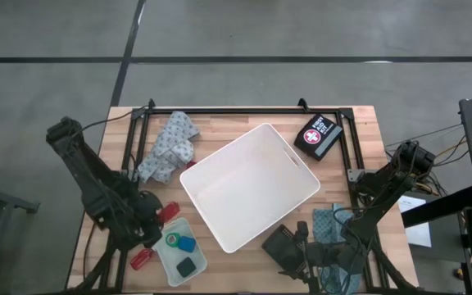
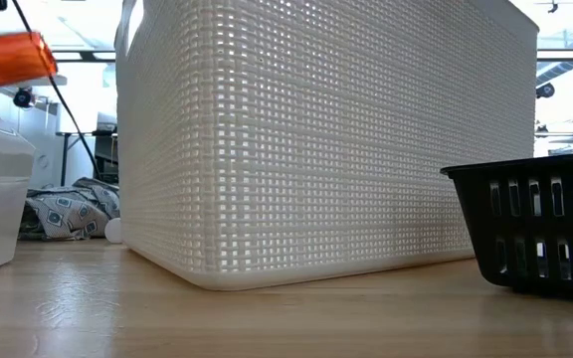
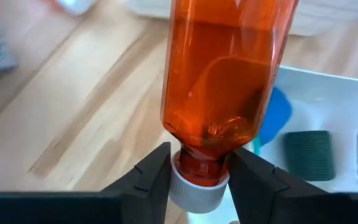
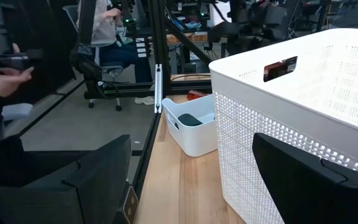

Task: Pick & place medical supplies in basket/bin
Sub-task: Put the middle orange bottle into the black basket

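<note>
Orange bottle [image 3: 227, 87] pinched at its neck by my left tool [image 3: 199, 180]; it may swing loose before the bin [image 1: 249, 185]. Right tool [image 4: 191, 186] wide.

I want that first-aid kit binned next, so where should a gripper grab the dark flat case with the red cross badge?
Probably from straight above: close across the narrower width of the dark flat rectangular case, wrist turned to match its diagonal lie. It lies flat on the wooden table, so only its side edges offer purchase.
</note>
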Available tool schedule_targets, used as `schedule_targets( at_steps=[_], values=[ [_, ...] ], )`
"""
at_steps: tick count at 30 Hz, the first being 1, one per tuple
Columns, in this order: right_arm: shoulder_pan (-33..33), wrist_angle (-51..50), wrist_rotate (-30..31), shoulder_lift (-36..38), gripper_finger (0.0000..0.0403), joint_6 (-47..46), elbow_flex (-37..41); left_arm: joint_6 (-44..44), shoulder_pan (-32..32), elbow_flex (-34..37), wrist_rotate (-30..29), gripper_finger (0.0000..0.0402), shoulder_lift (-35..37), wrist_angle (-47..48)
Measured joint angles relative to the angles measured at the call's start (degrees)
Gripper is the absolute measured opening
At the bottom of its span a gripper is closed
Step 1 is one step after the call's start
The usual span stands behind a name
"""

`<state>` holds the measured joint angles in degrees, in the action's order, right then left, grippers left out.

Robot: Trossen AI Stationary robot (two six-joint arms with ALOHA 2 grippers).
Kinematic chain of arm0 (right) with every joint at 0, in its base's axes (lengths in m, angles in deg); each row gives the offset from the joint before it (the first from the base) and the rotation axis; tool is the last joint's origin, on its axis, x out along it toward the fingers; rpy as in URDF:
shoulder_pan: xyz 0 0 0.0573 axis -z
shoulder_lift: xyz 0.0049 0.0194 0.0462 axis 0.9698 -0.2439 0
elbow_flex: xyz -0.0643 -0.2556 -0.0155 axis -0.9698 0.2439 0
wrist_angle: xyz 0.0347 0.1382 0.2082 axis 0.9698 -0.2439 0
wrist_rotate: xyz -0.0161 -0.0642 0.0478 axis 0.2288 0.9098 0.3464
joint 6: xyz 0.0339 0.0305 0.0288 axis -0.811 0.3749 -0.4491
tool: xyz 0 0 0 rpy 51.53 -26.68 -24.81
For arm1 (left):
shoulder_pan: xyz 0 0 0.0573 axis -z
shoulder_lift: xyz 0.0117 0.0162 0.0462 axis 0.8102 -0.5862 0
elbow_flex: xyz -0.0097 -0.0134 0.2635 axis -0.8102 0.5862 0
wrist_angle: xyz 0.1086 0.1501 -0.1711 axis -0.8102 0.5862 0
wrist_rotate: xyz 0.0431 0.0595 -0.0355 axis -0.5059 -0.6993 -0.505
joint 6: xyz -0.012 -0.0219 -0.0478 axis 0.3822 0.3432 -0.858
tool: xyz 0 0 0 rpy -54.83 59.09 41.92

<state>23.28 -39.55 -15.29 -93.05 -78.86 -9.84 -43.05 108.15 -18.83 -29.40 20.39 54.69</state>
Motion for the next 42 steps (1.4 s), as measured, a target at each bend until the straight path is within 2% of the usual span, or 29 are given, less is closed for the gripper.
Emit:
schedule_targets(
  at_steps=[8, 20, 24, 29, 42],
  values=[
    [0.0, 0.0, 0.0, 0.0, 0.0329, -0.01, 0.0, 9.13, 0.0, -3.32, -3.38, 0.0138, -7.18, -9.22],
    [0.01, 0.0, 0.0, 0.0, 0.0329, 0.0, 0.0, 20.5, -0.02, -19.97, -4.46, 0.0138, -24.8, -9.69],
    [0.0, 0.0, 0.0, 0.0, 0.0329, 0.0, 0.02, 22.98, -0.02, -24.29, -7.68, 0.0138, -28.94, -9.39],
    [0.01, 0.01, 0.0, 0.0, 0.0329, 0.0, 0.0, 25.92, -0.02, -27.62, -12.05, 0.0138, -31.32, -11.54],
    [0.0, 0.02, 0.0, 0.0, 0.0329, 0.0, 0.0, 40.01, -1.23, -27.78, -14.06, 0.0139, -31.52, -22.26]
  ],
)
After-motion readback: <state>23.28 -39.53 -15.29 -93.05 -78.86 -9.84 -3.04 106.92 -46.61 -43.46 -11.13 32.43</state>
